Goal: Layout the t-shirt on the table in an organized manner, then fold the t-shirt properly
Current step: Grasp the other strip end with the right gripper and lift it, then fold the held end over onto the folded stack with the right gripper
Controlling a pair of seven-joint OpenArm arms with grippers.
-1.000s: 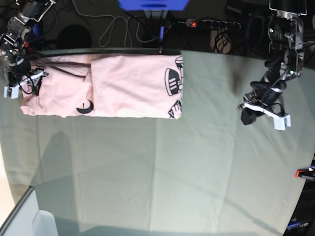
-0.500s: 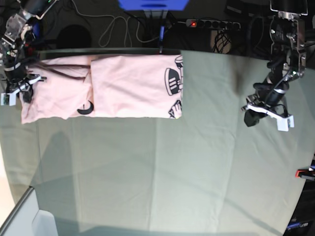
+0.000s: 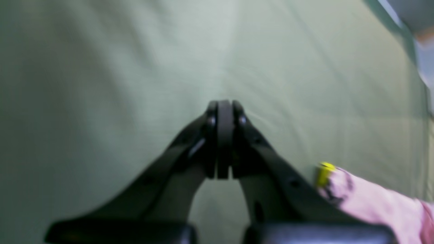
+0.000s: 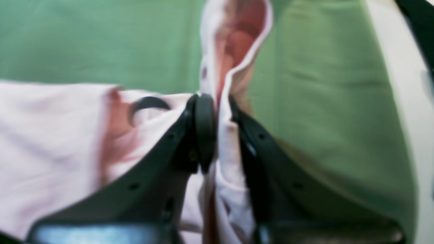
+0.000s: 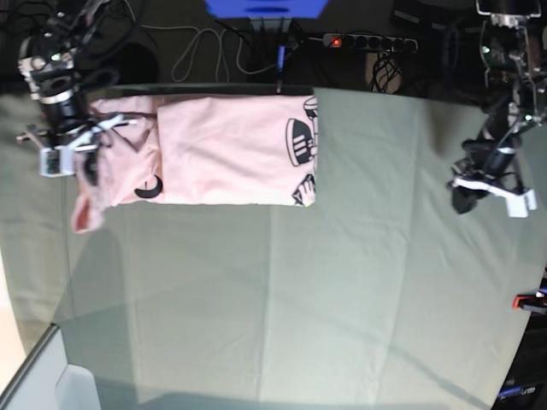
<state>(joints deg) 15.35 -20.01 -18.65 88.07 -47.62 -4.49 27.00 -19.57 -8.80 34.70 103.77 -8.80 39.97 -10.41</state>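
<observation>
We see the right gripper [image 4: 217, 135] pinching the t-shirt [image 5: 231, 149] at its end on the base view's left, fabric lifted and drooping below it. The rest lies flat along the table's [image 5: 342, 299] far edge. The left gripper [image 3: 223, 142], jaws pressed together, hovers well apart, empty.

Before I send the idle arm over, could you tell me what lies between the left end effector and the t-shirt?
Only bare table cloth, as the base view shows, between the left end effector and the t-shirt.

Robotics lab, clamped cloth-covered table [image 5: 342, 299], power strip [image 5: 369, 41], cables [image 5: 201, 47]
</observation>
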